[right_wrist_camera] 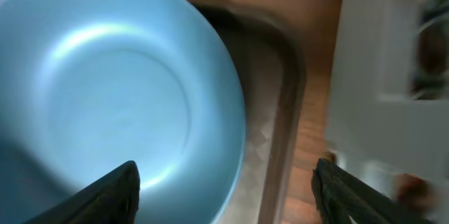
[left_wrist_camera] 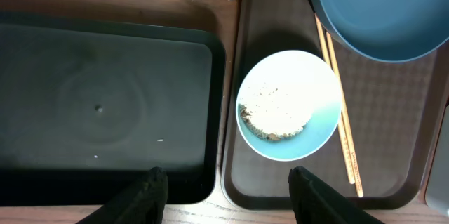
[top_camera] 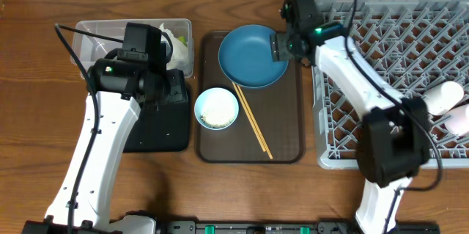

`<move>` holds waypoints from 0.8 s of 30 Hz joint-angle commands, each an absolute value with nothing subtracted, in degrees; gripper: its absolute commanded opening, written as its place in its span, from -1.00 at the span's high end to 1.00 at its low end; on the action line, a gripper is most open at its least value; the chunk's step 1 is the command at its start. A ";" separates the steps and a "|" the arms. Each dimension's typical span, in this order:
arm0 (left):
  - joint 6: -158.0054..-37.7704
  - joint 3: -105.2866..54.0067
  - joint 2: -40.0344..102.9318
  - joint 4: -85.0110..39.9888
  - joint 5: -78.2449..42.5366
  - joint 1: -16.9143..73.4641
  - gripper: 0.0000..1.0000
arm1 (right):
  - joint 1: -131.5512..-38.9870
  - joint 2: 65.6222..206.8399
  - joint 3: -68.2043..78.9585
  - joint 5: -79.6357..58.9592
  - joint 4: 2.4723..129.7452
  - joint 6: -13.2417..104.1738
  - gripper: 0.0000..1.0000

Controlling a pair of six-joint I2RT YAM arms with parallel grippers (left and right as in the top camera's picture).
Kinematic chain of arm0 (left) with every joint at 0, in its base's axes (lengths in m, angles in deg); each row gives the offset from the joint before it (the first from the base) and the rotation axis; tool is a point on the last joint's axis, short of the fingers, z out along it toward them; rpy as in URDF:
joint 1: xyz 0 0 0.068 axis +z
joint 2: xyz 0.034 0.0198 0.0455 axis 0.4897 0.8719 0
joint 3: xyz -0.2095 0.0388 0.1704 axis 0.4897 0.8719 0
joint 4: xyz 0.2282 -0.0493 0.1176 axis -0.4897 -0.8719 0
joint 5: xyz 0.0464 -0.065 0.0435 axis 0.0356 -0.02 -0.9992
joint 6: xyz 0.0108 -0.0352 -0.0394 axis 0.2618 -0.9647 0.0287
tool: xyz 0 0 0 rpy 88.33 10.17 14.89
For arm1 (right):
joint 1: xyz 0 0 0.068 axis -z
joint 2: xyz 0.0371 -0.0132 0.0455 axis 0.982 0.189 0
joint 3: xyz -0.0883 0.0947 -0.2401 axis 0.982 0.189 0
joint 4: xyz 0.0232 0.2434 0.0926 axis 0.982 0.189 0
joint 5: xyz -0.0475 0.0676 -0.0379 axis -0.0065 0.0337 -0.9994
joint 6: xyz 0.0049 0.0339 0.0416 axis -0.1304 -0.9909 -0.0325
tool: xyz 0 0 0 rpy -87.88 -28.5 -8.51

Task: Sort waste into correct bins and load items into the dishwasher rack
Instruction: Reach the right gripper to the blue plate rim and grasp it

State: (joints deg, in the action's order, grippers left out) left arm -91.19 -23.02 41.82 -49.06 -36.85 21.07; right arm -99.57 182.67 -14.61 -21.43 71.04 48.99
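Observation:
The dark blue plate [top_camera: 252,55] lies at the far end of the brown tray [top_camera: 289,142]; it fills the left half of the right wrist view [right_wrist_camera: 119,97]. My right gripper [top_camera: 282,45] is open over the plate's right edge [right_wrist_camera: 224,196]. The light blue bowl [top_camera: 216,108] holds rice scraps [left_wrist_camera: 275,110] at the tray's left. The chopsticks [top_camera: 253,120] lie diagonally beside it [left_wrist_camera: 342,122]. My left gripper [left_wrist_camera: 228,196] is open above the gap between the black tray [left_wrist_camera: 105,104] and brown tray. The clear tub [top_camera: 95,32] holds white napkin [top_camera: 174,39]. Two cups [top_camera: 447,96] lie in the grey rack [top_camera: 396,43].
The black tray [top_camera: 157,128] sits left of the brown tray, partly under my left arm. The rack's wall [right_wrist_camera: 393,76] is close to the right of my right gripper. Bare wooden table [top_camera: 29,117] lies at the left and front.

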 commanded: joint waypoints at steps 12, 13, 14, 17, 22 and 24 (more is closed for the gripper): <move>-90.25 -22.82 41.89 -49.32 -37.42 21.38 -0.18 | -100.38 191.10 -14.68 -19.05 69.70 42.17 0.29; -90.25 -22.82 41.95 -49.32 -37.42 21.38 -0.18 | -100.32 191.10 -14.68 -19.44 69.68 41.20 0.34; -90.25 -22.80 42.10 -49.32 -37.42 21.38 -0.18 | -100.32 191.10 -14.68 -19.88 69.66 39.98 0.37; -90.25 -22.80 42.54 -49.34 -37.39 21.38 -0.18 | -100.27 191.10 -14.68 -20.10 69.77 38.28 0.62; -90.25 -22.80 43.02 -49.34 -37.39 21.38 -0.18 | -100.30 191.12 -14.65 -20.12 70.67 35.54 0.89; -90.25 -22.80 43.02 -49.34 -37.39 21.38 -0.18 | -100.27 191.10 -14.65 -20.14 71.06 35.54 0.97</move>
